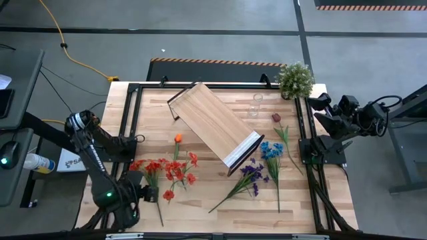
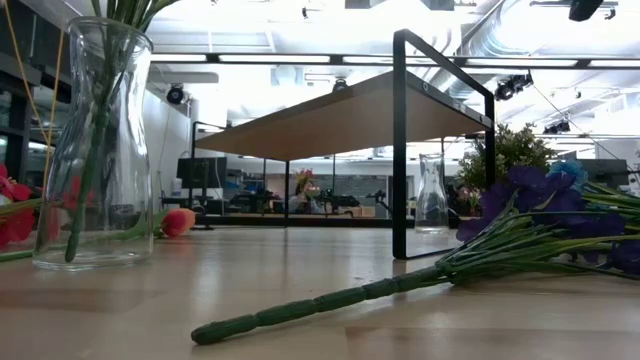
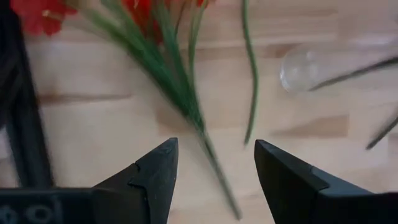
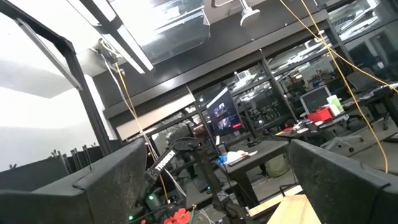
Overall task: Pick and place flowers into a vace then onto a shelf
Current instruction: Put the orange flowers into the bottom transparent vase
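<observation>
Left gripper [image 3: 211, 171]: jaws spread, empty, above red flowers [image 1: 167, 170].
Right gripper [image 4: 211, 180]: spread wide, off-table.
Near vase [image 2: 95, 140]: holds green stems.
Far vase [image 2: 431, 195]: contents unclear.
Writing: none legible.

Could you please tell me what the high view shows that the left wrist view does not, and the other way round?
Only the high view shows the whole layout: the shelf lying diagonally mid-table, the blue flowers and purple flowers, the potted plant at the far edge, and the right end effector parked at the table's right edge.

Only the left wrist view shows the left end effector open, its jaws apart above a green stem, with a glass vase nearby.

Both show the red flowers and the plank tabletop.
</observation>
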Robot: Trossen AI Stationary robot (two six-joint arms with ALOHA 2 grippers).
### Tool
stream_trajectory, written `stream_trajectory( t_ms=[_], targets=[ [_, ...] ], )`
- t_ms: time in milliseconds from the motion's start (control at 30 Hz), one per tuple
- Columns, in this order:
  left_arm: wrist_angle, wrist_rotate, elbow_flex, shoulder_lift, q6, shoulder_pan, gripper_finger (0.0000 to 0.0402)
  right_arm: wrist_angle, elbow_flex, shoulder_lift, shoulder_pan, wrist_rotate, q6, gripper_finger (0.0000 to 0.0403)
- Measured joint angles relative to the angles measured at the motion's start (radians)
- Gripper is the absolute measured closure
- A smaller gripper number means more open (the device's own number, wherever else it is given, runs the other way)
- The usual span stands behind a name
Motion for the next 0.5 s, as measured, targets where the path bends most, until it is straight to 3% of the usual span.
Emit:
stream_trajectory(
  t_ms=[500],
  targets=[
    [0.343,0.03,-0.217,-0.001,-0.022,-0.004,0.0156,0.001,0.0,0.0,0.0,-0.013,0.011,0.0022]
  ],
)
